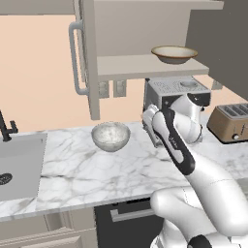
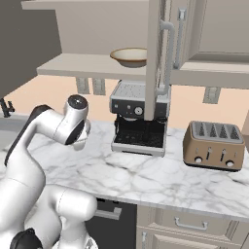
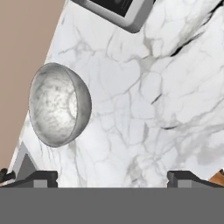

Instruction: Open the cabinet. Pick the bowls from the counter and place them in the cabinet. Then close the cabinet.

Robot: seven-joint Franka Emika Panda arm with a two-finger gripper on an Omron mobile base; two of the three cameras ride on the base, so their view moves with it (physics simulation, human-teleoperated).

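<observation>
My gripper [image 3: 112,177] hangs above the counter [image 1: 97,169], fingertips spread wide, nothing between them. Grey-white marbled bowl [image 1: 111,135] sits upright on the marble between sink [image 1: 19,164] and espresso machine [image 2: 140,116]. Tan bowl [image 1: 174,54] rests on the inner shelf of the cabinet [image 1: 145,65]; both doors stand open. Toaster [image 2: 213,145] sits just beside the espresso machine. No legible writing or brand marks on either appliance.

sink [image 1: 19,164] cut off, perhaps half
</observation>
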